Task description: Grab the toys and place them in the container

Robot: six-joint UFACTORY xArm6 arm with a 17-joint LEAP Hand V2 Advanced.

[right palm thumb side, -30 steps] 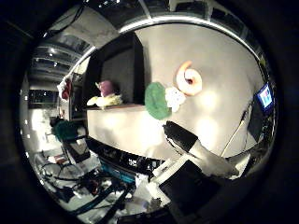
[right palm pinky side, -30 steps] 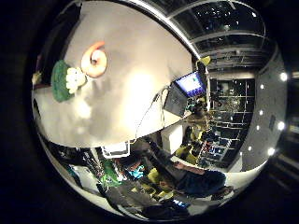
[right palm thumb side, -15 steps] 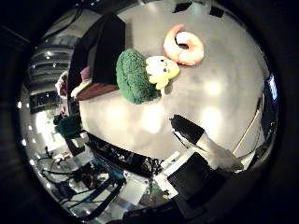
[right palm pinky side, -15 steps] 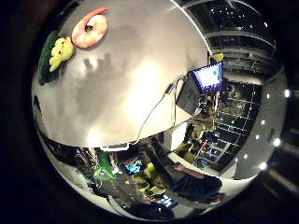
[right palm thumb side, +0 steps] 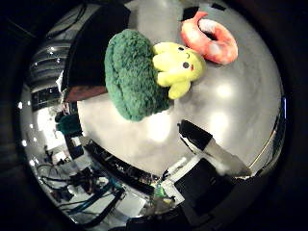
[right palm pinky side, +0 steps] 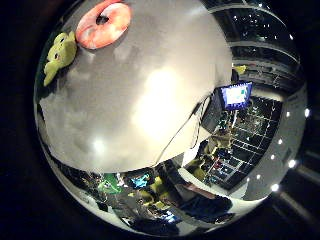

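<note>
A plush broccoli (right palm thumb side: 132, 74), dark green with a pale yellow face, lies on the grey table (right palm thumb side: 231, 106) close under the palm. Touching its yellow end is an orange-pink plush shrimp (right palm thumb side: 211, 41), curled into a ring. The dark container (right palm thumb side: 91, 53) stands just beyond the broccoli's green head, and what is inside it is hidden. One black and white finger of my right hand (right palm thumb side: 207, 151) reaches out straight over bare table, a short way from the broccoli, with nothing in it. The little finger side view shows only the shrimp and the broccoli's yellow end at the table's far part.
The table's near edge (right palm pinky side: 125, 167) drops to a floor crowded with equipment and stands. A lit monitor (right palm pinky side: 235, 95) stands off the table's side. Bare table surface (right palm pinky side: 150, 100) stretches between the toys and that edge.
The camera has moved closer to the toys: the broccoli and shrimp fill more of the thumb side view. The toys themselves lie as before. The container's inside has gone out of sight.
</note>
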